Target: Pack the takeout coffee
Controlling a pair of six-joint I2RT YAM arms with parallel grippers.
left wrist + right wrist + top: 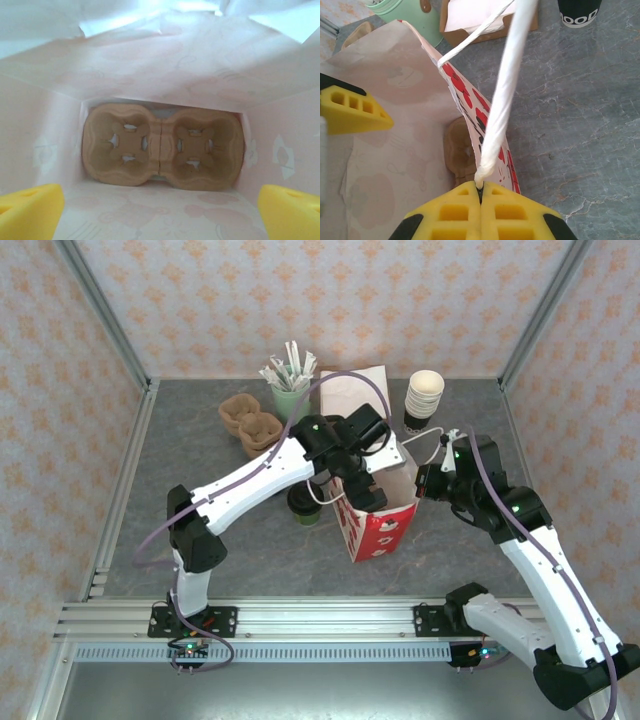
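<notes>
Grey marbled table [235,564], loaded.
Carries 1 red-and-white paper bag [378,530] at centre, takeout coffee [304,508] just left of it; along rear: pulp carriers [251,422], green cup of sticks [288,398], brown box [350,390], cup stack [424,398].

From above, soft even light falls on the grey table [200,540], bright and free of glare, the arms casting only faint, diffuse shadows, and the view stays sharp to its corners. Inside the paper bag [45,150] light filters through the thin walls as a pinkish-white glow, blown out at the opening along the top, with the cup carrier [160,150] slightly soft and the fingertips [30,210] of the left gripper [160,215] blurred at the bottom corners. In the right wrist view the bag handle [507,85] is a bright, out-of-focus white band near the lens and the right gripper [481,192] soft-edged, while the table behind is crisp with a mild sheen.
</notes>
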